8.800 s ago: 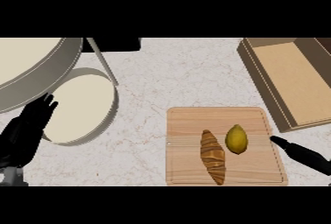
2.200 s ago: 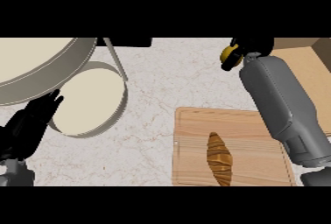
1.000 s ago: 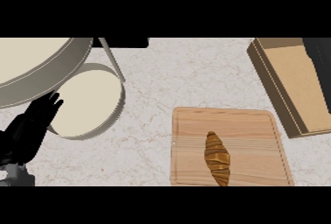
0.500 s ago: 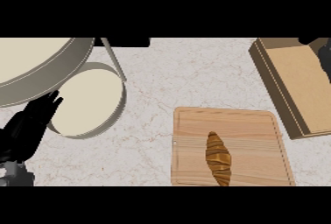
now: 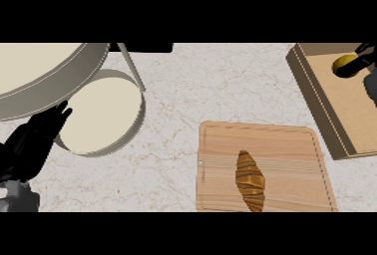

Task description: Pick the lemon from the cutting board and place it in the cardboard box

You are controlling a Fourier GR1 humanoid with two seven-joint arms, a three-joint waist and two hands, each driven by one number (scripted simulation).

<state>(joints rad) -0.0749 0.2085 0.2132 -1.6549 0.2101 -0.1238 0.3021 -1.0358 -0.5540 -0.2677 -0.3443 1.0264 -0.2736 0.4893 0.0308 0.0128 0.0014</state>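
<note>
The lemon (image 5: 343,65) is over the cardboard box (image 5: 329,107) at far right, pinched in the right hand (image 5: 362,61), not yet released. The cutting board (image 5: 261,169) holds only a croissant (image 5: 250,181). The left hand (image 5: 33,141) rests open at left.

Lighting even and bright across my desk (image 5: 221,89); no glare noted. Shadows faint and soft: a thin dark edge beside the board (image 5: 261,169) and along the box (image 5: 331,109) wall. My left hand (image 5: 29,144) reads as near-black, detail lost.
</note>
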